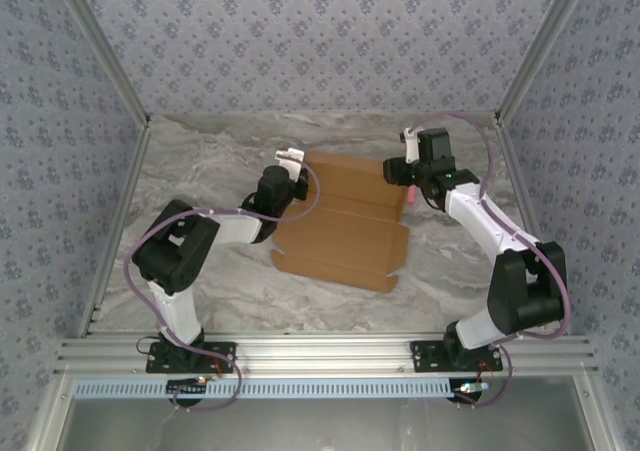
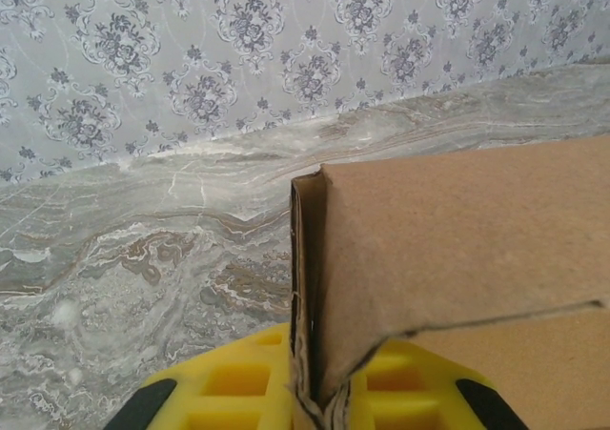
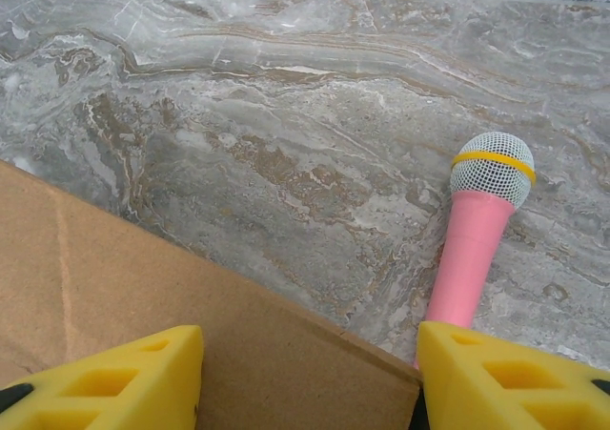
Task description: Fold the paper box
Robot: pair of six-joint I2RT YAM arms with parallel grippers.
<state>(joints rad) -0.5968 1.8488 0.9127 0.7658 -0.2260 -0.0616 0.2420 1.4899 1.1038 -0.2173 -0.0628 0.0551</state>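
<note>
Left gripper (image 2: 315,397): clamped on a raised paper box (image 1: 345,226) flap.
Right gripper (image 3: 310,378): fingers apart, box corner between them.
Pink microphone (image 3: 474,249): just ahead of one right-gripper finger.

Bare marble counter (image 1: 200,161) lies open to the left of the paper box (image 1: 345,233), along the back wall (image 1: 320,41), and in a near strip ahead of the aluminium rail (image 1: 320,351). The flat cardboard covers the middle. One flap stands raised at its far left corner, pinched in the left tool (image 2: 310,397). On the right, a pink toy microphone (image 3: 474,249) lies just beside the box's edge and narrows the passage there. The right tool (image 3: 310,373), jaws apart, straddles the box corner, one finger right at the microphone's handle. Wallpapered side walls (image 1: 50,171) close off both flanks.
</note>
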